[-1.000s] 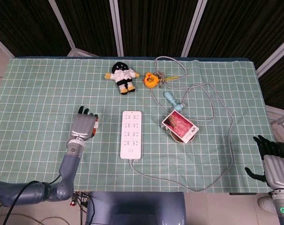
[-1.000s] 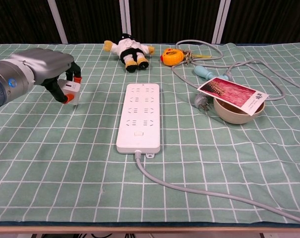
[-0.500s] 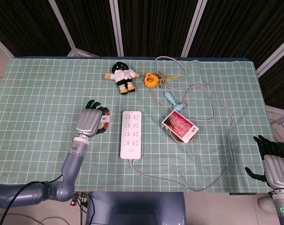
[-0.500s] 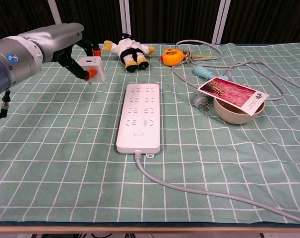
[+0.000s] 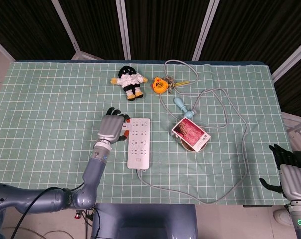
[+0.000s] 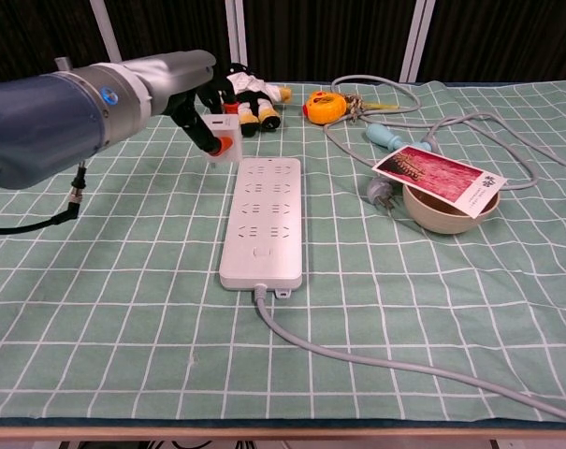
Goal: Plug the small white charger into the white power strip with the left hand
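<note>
The left robot hand (image 6: 184,86) holds the small white charger (image 6: 220,138) in its fingertips, just by the far left corner of the white power strip (image 6: 262,219). The strip lies flat on the green counter (image 6: 95,281), its long side running from near to far, its cord (image 6: 376,360) at the near end. The chest view shows the charger clearly; which way its prongs point cannot be told. From the head view it shows between the fingertips. Only that view shows the right robot hand (image 5: 289,172), off the counter's edge, fingers apart, holding nothing.
</note>
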